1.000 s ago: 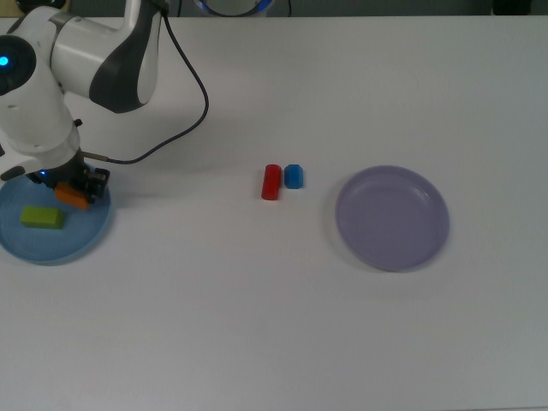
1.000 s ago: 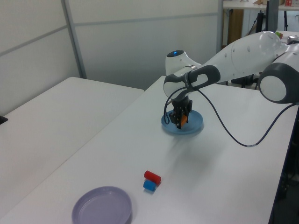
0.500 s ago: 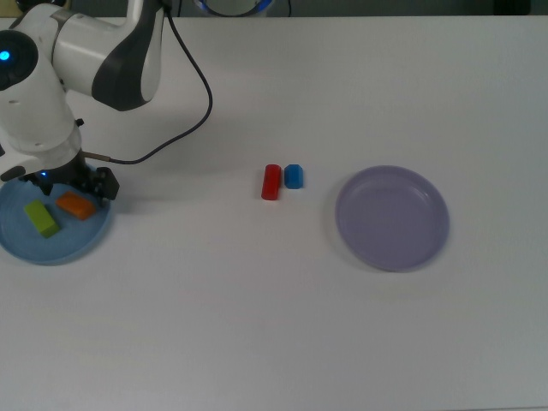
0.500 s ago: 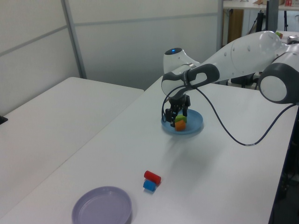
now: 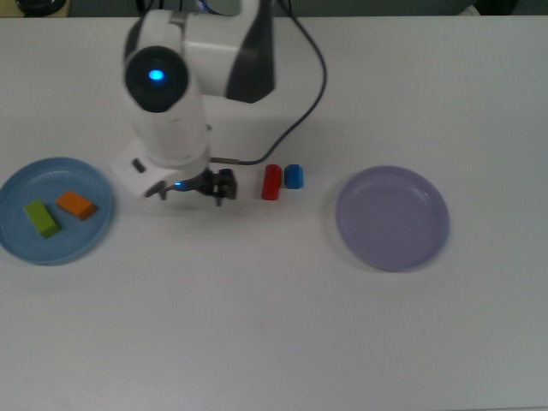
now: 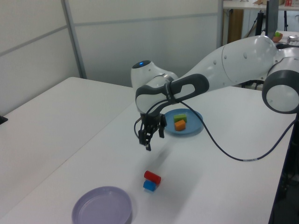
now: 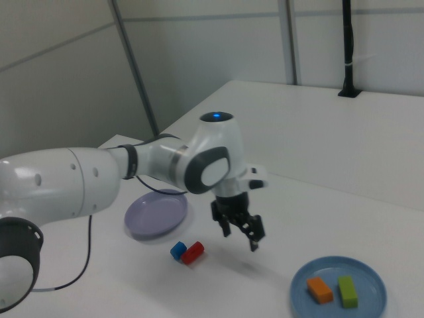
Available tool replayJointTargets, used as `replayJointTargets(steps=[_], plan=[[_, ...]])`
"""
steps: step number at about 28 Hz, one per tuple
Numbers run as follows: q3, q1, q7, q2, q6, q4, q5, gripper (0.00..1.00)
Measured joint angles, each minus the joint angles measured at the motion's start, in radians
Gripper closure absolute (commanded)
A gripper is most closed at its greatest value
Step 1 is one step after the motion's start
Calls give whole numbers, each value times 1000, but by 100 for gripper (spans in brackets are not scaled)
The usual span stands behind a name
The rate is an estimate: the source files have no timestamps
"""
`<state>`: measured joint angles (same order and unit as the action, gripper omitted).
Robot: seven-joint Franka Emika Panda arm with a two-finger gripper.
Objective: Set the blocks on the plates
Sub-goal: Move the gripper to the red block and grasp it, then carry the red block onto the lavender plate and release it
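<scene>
The light blue plate (image 5: 24,183) at the top view's left holds the green block (image 5: 41,217) and the orange block (image 5: 75,205); both also show on the light blue plate (image 7: 372,281) in the right view. The red block (image 5: 271,181) and the blue block (image 5: 294,176) lie side by side on the table. The lavender plate (image 5: 392,217) at the top view's right has nothing on it. My gripper (image 5: 199,189) hangs open and empty above the table, between the light blue plate and the red block (image 6: 152,177). The right view shows the gripper (image 7: 240,237) with its fingers apart.
The white arm and its black cable (image 5: 300,103) reach in from the top view's upper edge over the table (image 5: 257,325). In the left view a second white table (image 6: 42,121) stands to the left, and grey wall panels rise behind.
The orange block was let go onto the light blue plate, next to the green block. My open gripper then rose and moved to the top view's right, toward the red and blue blocks.
</scene>
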<state>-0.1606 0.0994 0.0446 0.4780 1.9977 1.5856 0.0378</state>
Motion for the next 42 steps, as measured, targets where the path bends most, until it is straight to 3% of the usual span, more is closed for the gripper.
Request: replayJointTargets(steps=[13, 16, 17, 18, 19, 23, 25, 42], plan=[[0, 155, 93, -35, -12, 112, -7, 2], [0, 180, 98, -35, -12, 133, -8, 28], [0, 184, 98, -34, -12, 137, -8, 39], [0, 187, 98, -34, -12, 140, -8, 61], [0, 190, 98, -34, -12, 144, -8, 69], [-1, 191, 98, -34, -12, 146, -8, 94], [-4, 190, 98, -34, -12, 146, -8, 99], [-5, 190, 98, -50, -11, 129, -9, 100]])
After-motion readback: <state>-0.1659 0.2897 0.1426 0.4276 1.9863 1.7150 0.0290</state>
